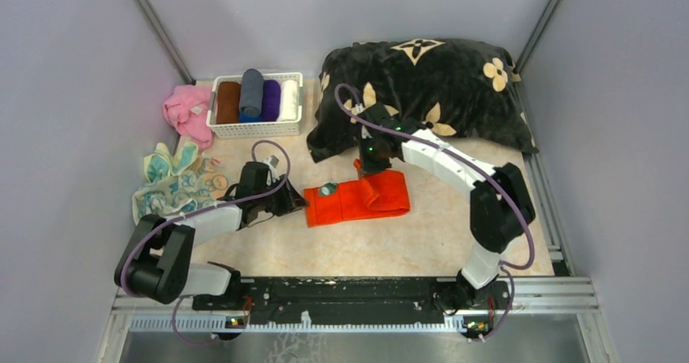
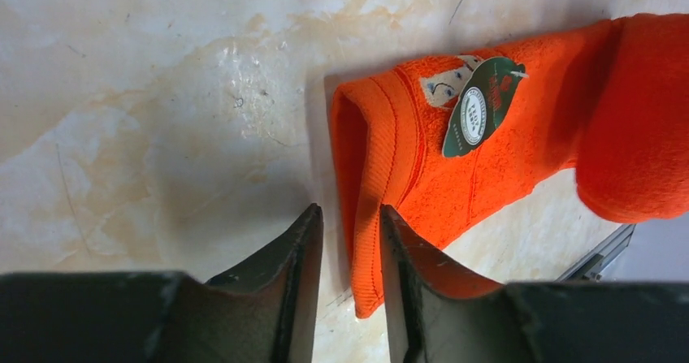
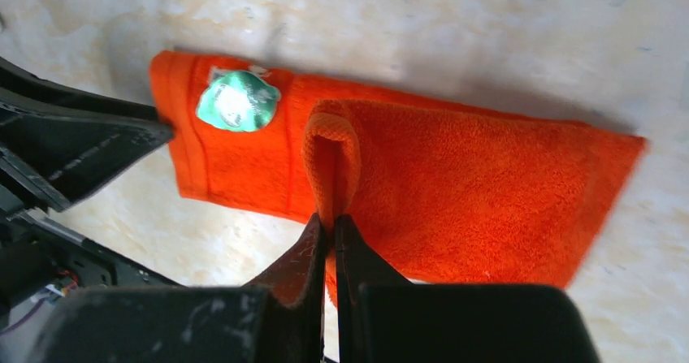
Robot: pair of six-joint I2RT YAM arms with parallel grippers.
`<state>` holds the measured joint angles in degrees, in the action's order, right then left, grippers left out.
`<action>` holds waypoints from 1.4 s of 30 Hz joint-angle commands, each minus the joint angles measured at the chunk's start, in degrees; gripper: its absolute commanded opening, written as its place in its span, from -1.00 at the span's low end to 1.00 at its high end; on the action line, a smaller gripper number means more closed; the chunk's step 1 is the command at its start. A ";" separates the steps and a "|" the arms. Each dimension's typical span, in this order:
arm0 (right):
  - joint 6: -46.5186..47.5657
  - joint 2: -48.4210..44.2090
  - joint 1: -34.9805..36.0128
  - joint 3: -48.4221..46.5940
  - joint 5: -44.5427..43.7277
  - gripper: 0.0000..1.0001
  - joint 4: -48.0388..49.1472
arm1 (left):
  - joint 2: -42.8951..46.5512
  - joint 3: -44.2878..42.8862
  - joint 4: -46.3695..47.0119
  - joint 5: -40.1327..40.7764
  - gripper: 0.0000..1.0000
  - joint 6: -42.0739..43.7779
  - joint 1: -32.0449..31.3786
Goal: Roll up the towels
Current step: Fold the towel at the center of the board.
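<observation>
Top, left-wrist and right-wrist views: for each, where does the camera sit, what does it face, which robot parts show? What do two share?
Top external: above, behind the bases, looking down on the table; both arms show.
Left wrist: on the left arm, looking past the left tool at the orange towel.
Right wrist: on the right arm, looking down at the right tool pinching a towel fold.
Shared: both wrist views show the green tag.

The overhead camera looks down from behind me; both my wrist cameras closely view the orange-red terry towel.
</observation>
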<state>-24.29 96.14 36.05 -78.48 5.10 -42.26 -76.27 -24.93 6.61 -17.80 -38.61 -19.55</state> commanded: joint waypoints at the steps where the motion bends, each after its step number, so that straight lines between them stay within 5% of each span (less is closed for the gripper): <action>1: -6.96 4.45 4.10 -4.35 1.79 -1.00 4.87 | -1.35 1.71 4.93 -2.30 -0.31 -1.25 0.09; 12: -13.42 11.44 11.65 -10.59 -0.62 -1.00 7.32 | -2.92 3.79 7.13 -2.84 -0.58 -2.21 -0.38; 42: -23.08 19.59 15.40 -10.93 3.32 -0.92 16.71 | -2.07 4.45 6.51 -1.94 -0.65 -2.35 -1.19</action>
<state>-45.95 115.70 50.52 -86.37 7.55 -28.67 -78.48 -21.50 13.76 -20.16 -41.17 -20.23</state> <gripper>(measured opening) 0.035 0.178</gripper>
